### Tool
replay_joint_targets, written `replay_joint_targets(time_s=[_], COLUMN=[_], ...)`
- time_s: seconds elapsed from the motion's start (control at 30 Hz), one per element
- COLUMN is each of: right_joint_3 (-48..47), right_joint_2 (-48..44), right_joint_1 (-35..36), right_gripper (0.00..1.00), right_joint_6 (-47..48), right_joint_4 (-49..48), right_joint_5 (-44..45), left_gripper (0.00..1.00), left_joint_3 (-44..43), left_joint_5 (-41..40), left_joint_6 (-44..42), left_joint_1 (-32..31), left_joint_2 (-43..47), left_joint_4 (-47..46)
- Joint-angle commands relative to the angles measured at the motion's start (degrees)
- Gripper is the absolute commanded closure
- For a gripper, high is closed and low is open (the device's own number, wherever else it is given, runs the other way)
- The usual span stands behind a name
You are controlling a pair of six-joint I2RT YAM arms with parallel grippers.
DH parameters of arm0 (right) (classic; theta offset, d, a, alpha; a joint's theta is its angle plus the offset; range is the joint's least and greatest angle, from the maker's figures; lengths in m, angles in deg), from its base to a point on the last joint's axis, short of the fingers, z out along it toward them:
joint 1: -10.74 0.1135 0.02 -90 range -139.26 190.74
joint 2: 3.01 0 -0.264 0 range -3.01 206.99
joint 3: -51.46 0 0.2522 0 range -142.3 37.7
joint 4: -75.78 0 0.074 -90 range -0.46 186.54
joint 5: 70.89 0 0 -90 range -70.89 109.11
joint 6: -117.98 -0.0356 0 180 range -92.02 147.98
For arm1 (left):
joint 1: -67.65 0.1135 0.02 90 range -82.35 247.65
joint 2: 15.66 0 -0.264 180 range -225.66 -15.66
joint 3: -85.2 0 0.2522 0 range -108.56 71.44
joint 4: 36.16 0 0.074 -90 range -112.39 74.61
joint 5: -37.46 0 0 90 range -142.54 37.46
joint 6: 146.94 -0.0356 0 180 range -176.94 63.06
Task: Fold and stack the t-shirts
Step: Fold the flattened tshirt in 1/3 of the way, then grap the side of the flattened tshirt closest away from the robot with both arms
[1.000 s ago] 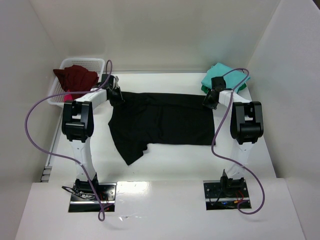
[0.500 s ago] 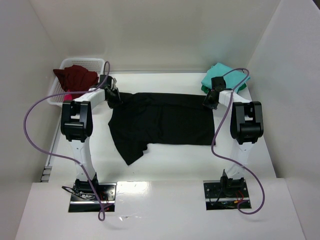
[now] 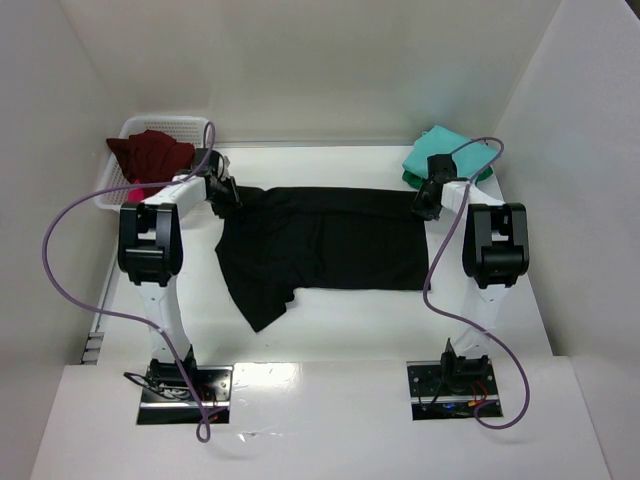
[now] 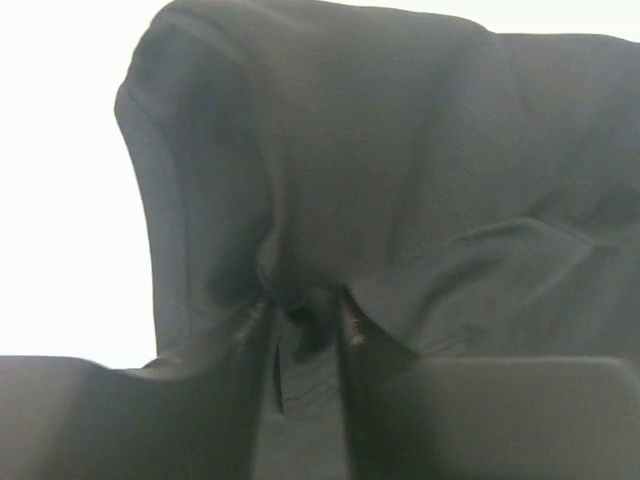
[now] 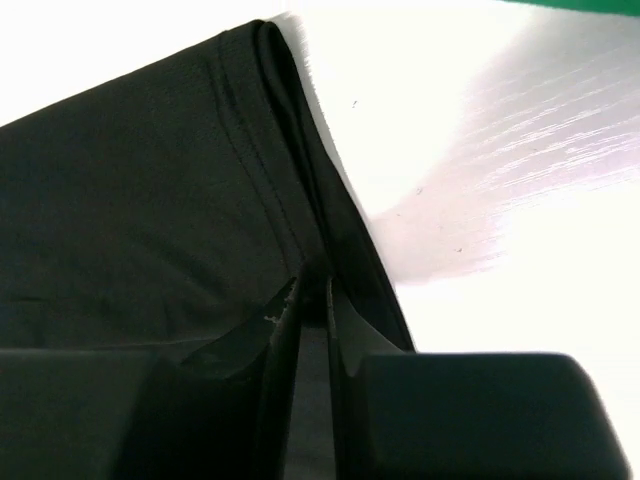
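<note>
Top external view: a large black t-shirt (image 3: 320,245) lies spread across the white counter (image 3: 330,325), stretched between the left jaws at its far left corner and the right jaws at its far right corner. This two-armed placement looks meant to keep the far edge straight for a fold.

Left wrist view: the left jaws stand parted astride a pucker of black cloth, with no visible pinch on it. The shirt's rounded corner lies just ahead of them.

Right wrist view: the right jaws are nearly together, with the shirt's stitched edge running into the slot between them. Whether they grip it cannot be told.

Just beyond the right jaws sits a folded teal t-shirt (image 3: 440,155), apparently the start of the stack. Behind and outboard of the left jaws, a maroon t-shirt (image 3: 150,155) lies heaped in a white basket (image 3: 170,122), seemingly next in line. The black shirt looks only partly folded, one sleeve trailing toward the arms' bases.
</note>
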Motion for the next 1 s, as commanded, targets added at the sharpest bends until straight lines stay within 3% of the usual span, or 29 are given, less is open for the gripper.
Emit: replay_joint_targets(time_s=[0.0, 0.2, 0.43, 0.67, 0.97], right_joint_3=[-1.05, -1.59, 1.51, 11.51, 24.26], right_joint_2=[-1.91, -4.86, -11.17, -22.39, -32.72], right_joint_1=[-0.28, -0.28, -0.28, -0.28, -0.28], right_gripper=[0.73, 0.64, 0.43, 0.19, 0.10], right_joint_6=[1.08, 1.08, 1.08, -3.72, -17.22], right_joint_4=[-0.36, -1.41, -2.03, -2.55, -2.47], right_joint_5=[-0.26, -1.94, -2.47, 0.52, -1.51], left_gripper=[0.55, 0.41, 0.25, 0.12, 0.05], left_joint_3=[-0.12, 1.42, 9.79, 16.48, 30.31], left_joint_5=[5.04, 6.83, 5.03, 4.02, 7.35], left_joint_6=[-2.37, -3.61, -2.78, 0.67, 5.05], left_joint_1=[0.36, 0.36, -1.49, -1.49, -2.02], left_joint_2=[4.41, 7.57, 13.38, 24.25, 38.27], left_joint_4=[0.11, 1.52, 1.52, 2.04, 4.64])
